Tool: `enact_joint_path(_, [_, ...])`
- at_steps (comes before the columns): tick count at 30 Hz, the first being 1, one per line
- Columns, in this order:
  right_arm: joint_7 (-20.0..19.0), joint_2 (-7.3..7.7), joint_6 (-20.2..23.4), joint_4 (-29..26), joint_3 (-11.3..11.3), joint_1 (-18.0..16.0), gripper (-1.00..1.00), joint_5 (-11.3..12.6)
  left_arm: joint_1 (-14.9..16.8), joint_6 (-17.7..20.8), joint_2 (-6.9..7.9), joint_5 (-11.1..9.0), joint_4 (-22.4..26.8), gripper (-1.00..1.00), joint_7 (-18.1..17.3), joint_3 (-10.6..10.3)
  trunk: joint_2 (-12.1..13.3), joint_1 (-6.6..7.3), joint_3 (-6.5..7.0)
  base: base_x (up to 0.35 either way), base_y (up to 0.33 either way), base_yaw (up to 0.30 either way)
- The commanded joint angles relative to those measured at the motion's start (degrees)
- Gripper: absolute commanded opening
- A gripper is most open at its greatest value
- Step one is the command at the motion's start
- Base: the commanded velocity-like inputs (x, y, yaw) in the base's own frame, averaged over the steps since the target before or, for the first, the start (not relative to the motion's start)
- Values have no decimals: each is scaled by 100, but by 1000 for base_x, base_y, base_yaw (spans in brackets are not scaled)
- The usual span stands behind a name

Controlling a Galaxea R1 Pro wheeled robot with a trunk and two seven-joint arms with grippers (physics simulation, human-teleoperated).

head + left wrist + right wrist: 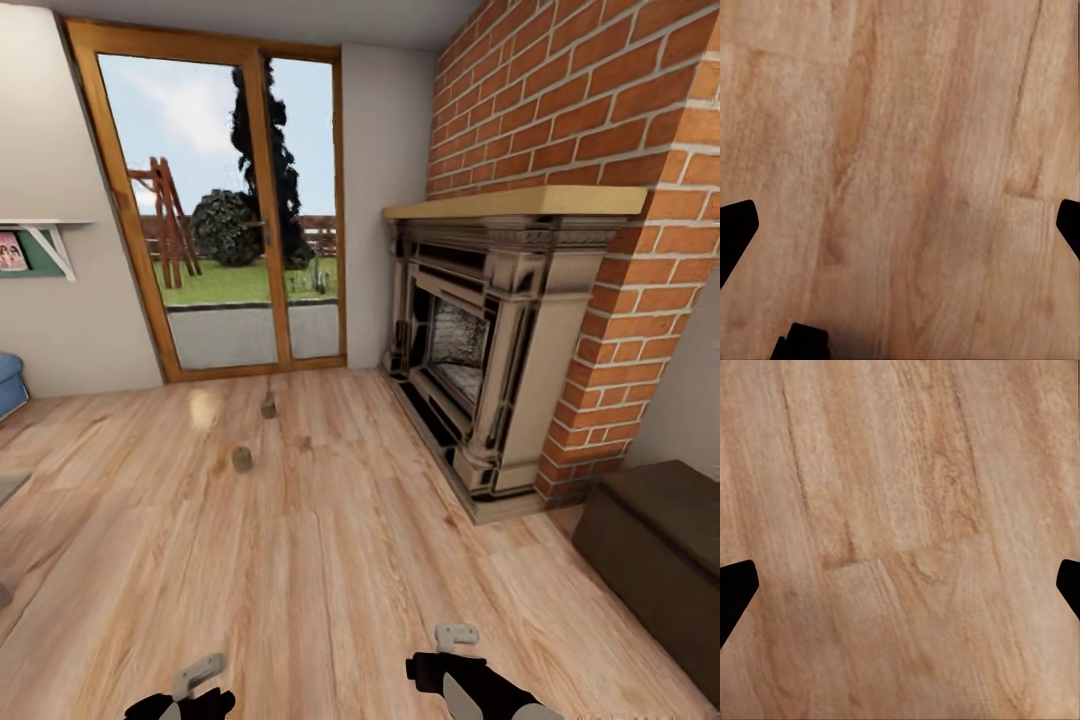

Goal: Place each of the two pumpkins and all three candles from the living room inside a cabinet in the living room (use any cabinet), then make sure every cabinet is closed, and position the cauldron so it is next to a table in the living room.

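Left gripper (900, 225) and right gripper (900, 585) were held spread wide, grasping nothing, over bare plank floor (330, 560) | two candles (242, 459) (268, 408) were seen standing apart on the floor near the glass door (225, 210) | fireplace (490, 350) was set against the brick wall | dark cabinet (660, 540) was seen at the floor's right edge.

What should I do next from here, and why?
Probably roll forward toward the nearer candle. It and a second candle stand on the wood floor ahead, out of reach. Both the left end effector and right end effector look open and empty over bare boards.
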State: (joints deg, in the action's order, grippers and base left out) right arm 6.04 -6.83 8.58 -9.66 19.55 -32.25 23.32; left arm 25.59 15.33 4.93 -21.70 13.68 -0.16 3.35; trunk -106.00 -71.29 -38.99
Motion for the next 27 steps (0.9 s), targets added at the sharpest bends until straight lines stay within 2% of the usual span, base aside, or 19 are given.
enact_joint_path(1, [38, 1, 27, -10, 49, -2, 100, 50, -1, 32, -1, -18, 13, 100, -2, 34, -3, 0, -6, 81, 233, -277])
enact_joint_path(7, [38, 3, 26, -10, 49, -6, 100, 50, -1, -33, -9, -26, 12, 100, -2, 34, -3, 0, -6, 22, 83, -278])
enact_joint_path(27, [38, 3, -101, -1, 49, -4, 100, 57, -1, -39, -10, -27, 3, 100, -2, 33, -3, 0, -51, 0, 1, -261])
